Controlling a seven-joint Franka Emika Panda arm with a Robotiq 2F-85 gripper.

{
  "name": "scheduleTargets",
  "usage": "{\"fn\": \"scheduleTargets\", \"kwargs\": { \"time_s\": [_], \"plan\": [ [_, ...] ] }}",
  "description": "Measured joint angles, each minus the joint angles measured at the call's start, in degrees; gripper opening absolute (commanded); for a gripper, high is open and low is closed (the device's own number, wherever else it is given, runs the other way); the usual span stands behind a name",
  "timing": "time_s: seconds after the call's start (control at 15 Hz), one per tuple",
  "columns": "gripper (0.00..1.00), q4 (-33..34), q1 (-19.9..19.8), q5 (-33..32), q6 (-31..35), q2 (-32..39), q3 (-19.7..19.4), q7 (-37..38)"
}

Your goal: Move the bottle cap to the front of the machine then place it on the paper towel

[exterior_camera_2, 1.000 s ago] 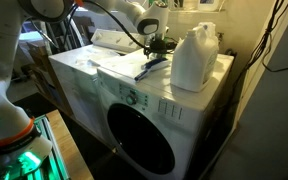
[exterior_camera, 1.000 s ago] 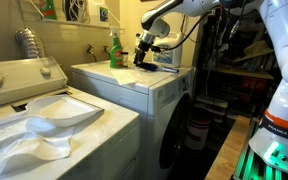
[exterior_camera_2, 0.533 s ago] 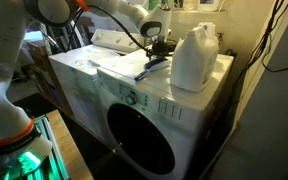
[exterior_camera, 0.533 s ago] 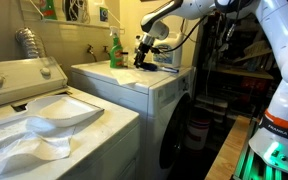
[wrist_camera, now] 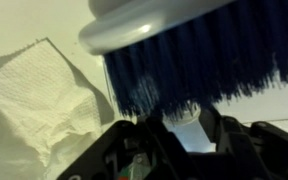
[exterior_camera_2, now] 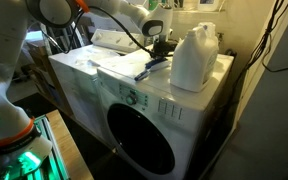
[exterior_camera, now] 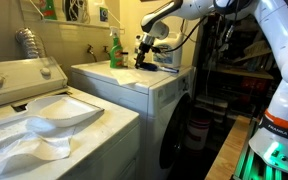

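- While your arm holds the same spot it held a second ago in both exterior views, low over the middle of the top of the white boxy front-loading laundry machine (exterior_camera: 134, 86), the only likely change is in the fingers.
- In the wrist view the black Robotiq gripper (wrist_camera: 187, 131) comes in from the bottom of the picture. Its dark fingers (wrist_camera: 220, 133) stand close on either side of a small pale bottle cap (wrist_camera: 185, 114).
- You cannot tell from these pictures whether the fingers already pinch the cap or only flank it. They are not spread wide, and they look to be drawing in on it.
- The cap sits on the machine's top near the middle, right at the bristle tips of a scrubbing brush with dark blue bristles and a pale grey back (wrist_camera: 174, 45).
- A crumpled white paper towel (wrist_camera: 34, 95) lies just beside the brush, further from the rear edge.
- In an exterior view a large white plastic jug (exterior_camera_2: 194, 58) stands near the gripper (exterior_camera_2: 160, 50), towards the front corner.
- For the task, this reads as the start of the grasp: the cap is not yet lifted or at the front edge.
- Watch that the bristles do not snag the cap when you lift it.
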Motion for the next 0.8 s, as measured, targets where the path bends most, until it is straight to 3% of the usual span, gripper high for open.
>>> {"fn": "scheduleTargets", "kwargs": {
  "time_s": [0.07,0.47,0.8],
  "plan": [
    [0.17,0.2,0.3,-0.8,0.0,-0.1,-0.3,2.0],
    [0.18,-0.9,3.3,-5.0,0.0,-2.8,-1.4,16.5],
    [0.18,-9.2,5.9,-9.7,0.2,-11.9,-1.9,27.1]
  ]
}}
